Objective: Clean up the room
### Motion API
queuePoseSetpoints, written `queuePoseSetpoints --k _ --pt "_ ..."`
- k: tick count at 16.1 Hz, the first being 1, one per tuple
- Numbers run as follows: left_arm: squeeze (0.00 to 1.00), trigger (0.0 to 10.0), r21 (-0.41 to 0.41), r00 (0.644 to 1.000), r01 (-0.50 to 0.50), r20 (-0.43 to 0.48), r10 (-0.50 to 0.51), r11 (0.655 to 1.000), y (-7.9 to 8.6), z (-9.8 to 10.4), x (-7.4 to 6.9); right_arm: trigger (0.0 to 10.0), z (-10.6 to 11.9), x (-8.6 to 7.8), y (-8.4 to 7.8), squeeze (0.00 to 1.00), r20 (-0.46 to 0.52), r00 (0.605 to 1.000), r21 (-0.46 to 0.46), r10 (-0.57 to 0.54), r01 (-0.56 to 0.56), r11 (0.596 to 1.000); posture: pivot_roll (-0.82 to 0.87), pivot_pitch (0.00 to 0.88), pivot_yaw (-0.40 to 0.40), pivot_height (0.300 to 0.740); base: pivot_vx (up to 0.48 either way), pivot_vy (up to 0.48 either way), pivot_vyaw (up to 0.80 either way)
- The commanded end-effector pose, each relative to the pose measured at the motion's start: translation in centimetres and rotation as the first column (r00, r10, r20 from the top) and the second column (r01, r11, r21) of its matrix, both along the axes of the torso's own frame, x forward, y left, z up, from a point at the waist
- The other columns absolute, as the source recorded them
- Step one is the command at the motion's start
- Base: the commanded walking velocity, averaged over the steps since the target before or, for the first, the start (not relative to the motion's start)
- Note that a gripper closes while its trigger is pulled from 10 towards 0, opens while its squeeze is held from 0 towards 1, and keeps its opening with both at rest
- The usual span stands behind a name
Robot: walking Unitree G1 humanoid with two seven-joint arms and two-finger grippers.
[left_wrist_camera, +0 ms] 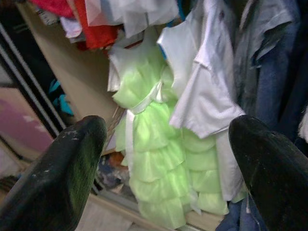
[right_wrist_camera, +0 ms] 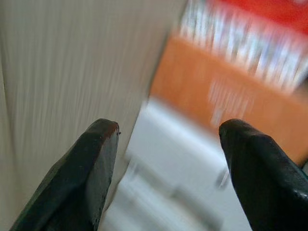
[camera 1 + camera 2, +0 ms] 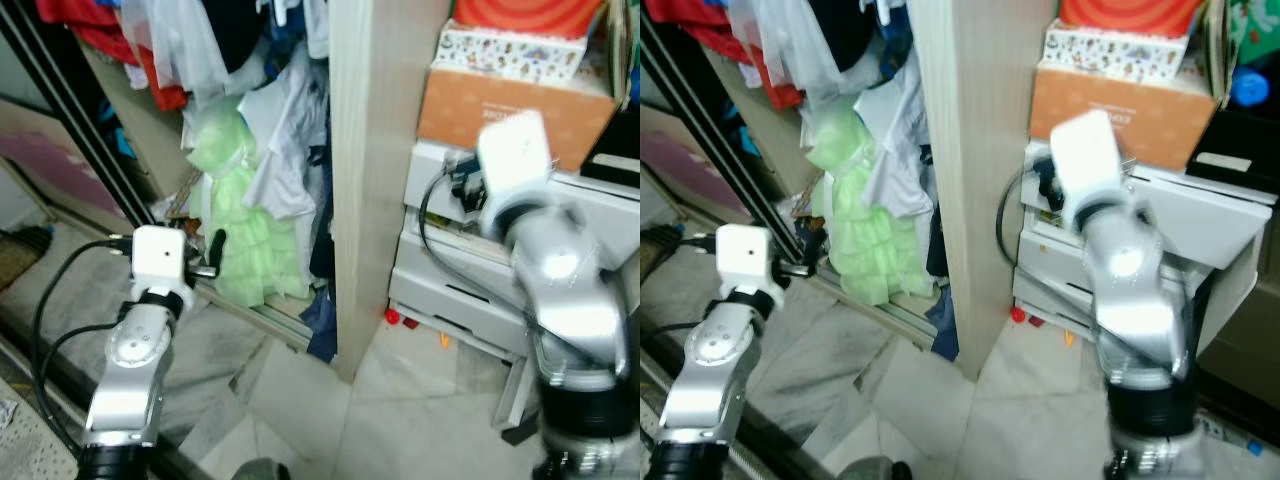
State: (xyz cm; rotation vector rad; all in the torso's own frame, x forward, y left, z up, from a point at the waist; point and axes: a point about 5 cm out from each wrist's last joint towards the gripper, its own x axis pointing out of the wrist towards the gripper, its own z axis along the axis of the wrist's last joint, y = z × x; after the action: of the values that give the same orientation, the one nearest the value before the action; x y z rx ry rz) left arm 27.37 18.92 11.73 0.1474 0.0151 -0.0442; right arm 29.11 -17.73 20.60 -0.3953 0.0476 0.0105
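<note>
Open wardrobe occupies the upper left of the left eye view. Hanging inside: a light green tiered dress (image 3: 238, 215) with a white sash, a white short-sleeved garment (image 3: 285, 150) just beside it on the right, red clothing (image 3: 105, 35) at the top left corner, and dark blue garments (image 1: 281, 72) further right. The hem of the green dress reaches down to the wardrobe's sliding-door track (image 3: 255, 315). A light wooden wardrobe side panel (image 3: 375, 170) runs from the top centre of the frame to the pale marble-pattern floor (image 3: 400, 410).

Right of the panel, upper right of the frame: an orange cardboard box (image 3: 510, 115), a patterned white box (image 3: 510, 50) on top of it, and a red item (image 3: 525, 15) above that. These rest on a white drawer cabinet (image 3: 470, 270). Small red objects (image 3: 397, 319) lie on the floor at its base.

Left gripper (image 1: 168, 168), lower left of the left eye view, is raised toward the green dress; fingers spread apart, nothing between them, no contact with the clothing. Right gripper (image 2: 168, 168), upper right, is pointed between the wooden panel and the orange box; fingers likewise apart and empty. The right wrist view is blurred.
</note>
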Motion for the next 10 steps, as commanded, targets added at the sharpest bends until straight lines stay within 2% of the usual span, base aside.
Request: queuePoseSetpoints --k 1,2,3,4,6,7,10 --pt "0.0 10.0 0.003 1.0 -0.013 -0.022 0.013 1.0 0.2 -0.5 -0.5 10.0 -2.9 -0.5 -1.3 0.0 -0.117 0.99 0.03 -0.075 0.08 0.996 -0.07 0.0 0.102 0.74 0.0 0.0 0.0" --pt "0.0 10.0 0.002 1.0 -0.011 -0.024 0.011 1.0 0.1 -0.5 -0.5 10.0 -3.6 -0.7 -1.5 0.0 -0.146 0.986 0.027 -0.082 0.087 0.996 -0.07 0.0 0.101 0.74 0.0 0.0 0.0" --pt "0.0 10.0 0.003 0.999 -0.002 -0.034 0.003 1.0 0.0 -0.9 -1.0 10.0 -6.2 -1.9 -1.7 0.0 -0.207 0.975 -0.009 -0.083 0.083 0.996 -0.07 0.0 0.098 0.74 0.0 0.0 0.0" --pt "0.0 10.0 0.008 0.999 0.001 -0.04 0.0 1.0 -0.1 -1.1 -1.1 10.0 -7.0 -2.4 -1.8 0.0 -0.223 0.97 -0.004 -0.092 0.093 0.996 -0.07 0.0 0.098 0.74 0.0 0.0 0.0" --pt "0.0 10.0 0.016 0.998 0.019 -0.056 -0.018 1.0 -0.5 -1.7 -1.3 10.0 -9.9 -4.4 -3.0 0.0 -0.264 0.943 0.007 -0.201 0.21 0.978 -0.07 0.0 0.086 0.74 0.0 0.0 0.0" --pt "0.0 10.0 0.007 0.998 0.026 -0.054 -0.025 1.0 -0.7 -1.7 -1.2 10.0 -10.8 -4.9 -3.5 0.0 -0.282 0.931 0.006 -0.234 0.245 0.969 -0.07 0.0 0.082 0.74 0.0 0.0 0.0" --pt "0.0 10.0 -0.014 0.997 0.051 -0.059 -0.052 0.999 -1.1 -1.8 -0.9 10.0 -11.0 -5.1 -3.3 0.0 -0.241 0.95 -0.016 -0.197 0.199 0.98 -0.08 0.0 0.082 0.74 0.0 0.0 0.0"
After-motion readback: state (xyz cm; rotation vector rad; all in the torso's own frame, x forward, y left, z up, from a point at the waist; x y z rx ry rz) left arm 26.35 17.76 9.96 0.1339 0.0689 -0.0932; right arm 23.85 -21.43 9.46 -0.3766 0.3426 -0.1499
